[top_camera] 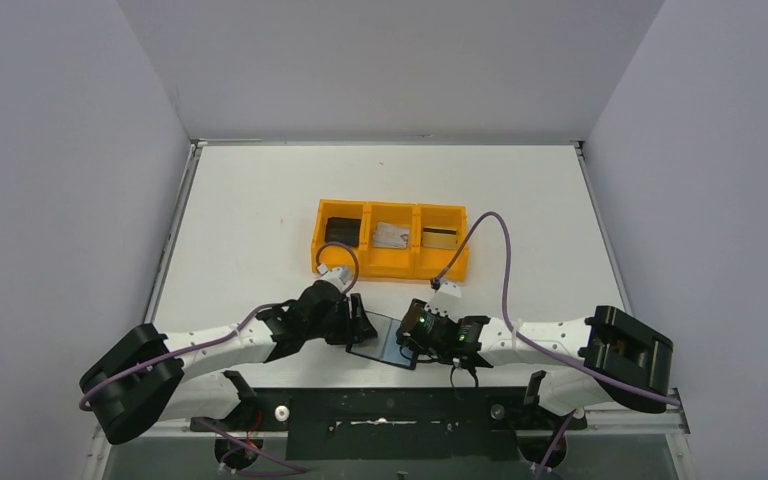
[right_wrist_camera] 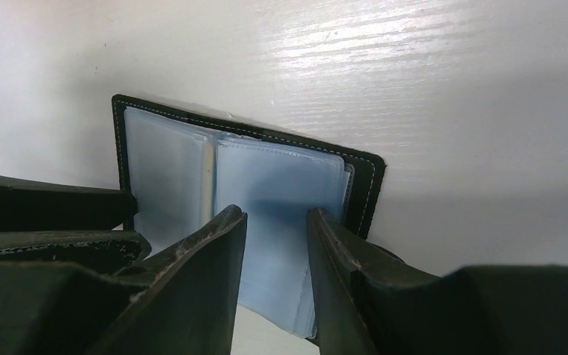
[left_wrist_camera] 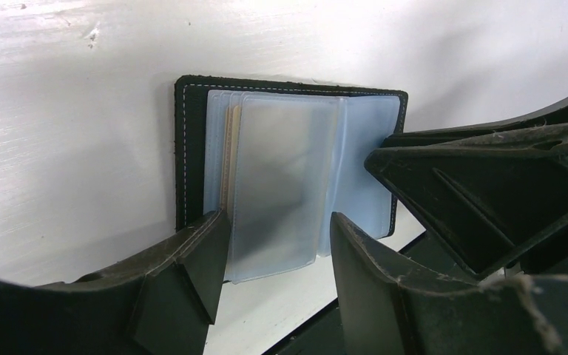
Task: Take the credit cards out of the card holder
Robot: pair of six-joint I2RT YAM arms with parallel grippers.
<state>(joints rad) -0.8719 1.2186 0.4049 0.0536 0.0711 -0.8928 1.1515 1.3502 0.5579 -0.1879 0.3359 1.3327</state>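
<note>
The card holder [top_camera: 382,343] lies open on the table at the near edge, black cover down and blue-grey plastic sleeves up. My left gripper [top_camera: 362,325] is open at its left side, and its fingers straddle the near edge of a loose sleeve [left_wrist_camera: 277,177]. My right gripper [top_camera: 408,336] is open at its right side, over a blue sleeve [right_wrist_camera: 277,185]. A thin tan edge [left_wrist_camera: 230,151] shows between sleeves near the spine; I cannot tell whether it is a card. A silvery-grey card [top_camera: 391,235] and a gold card with a dark stripe [top_camera: 439,237] lie in the orange tray.
The orange three-compartment tray [top_camera: 388,266] stands mid-table behind both grippers, with a chunky black block [top_camera: 340,230] in its left compartment. The two grippers sit very close across the holder, and the right fingers [left_wrist_camera: 481,192] show in the left wrist view. The table's front edge is just in front of the holder.
</note>
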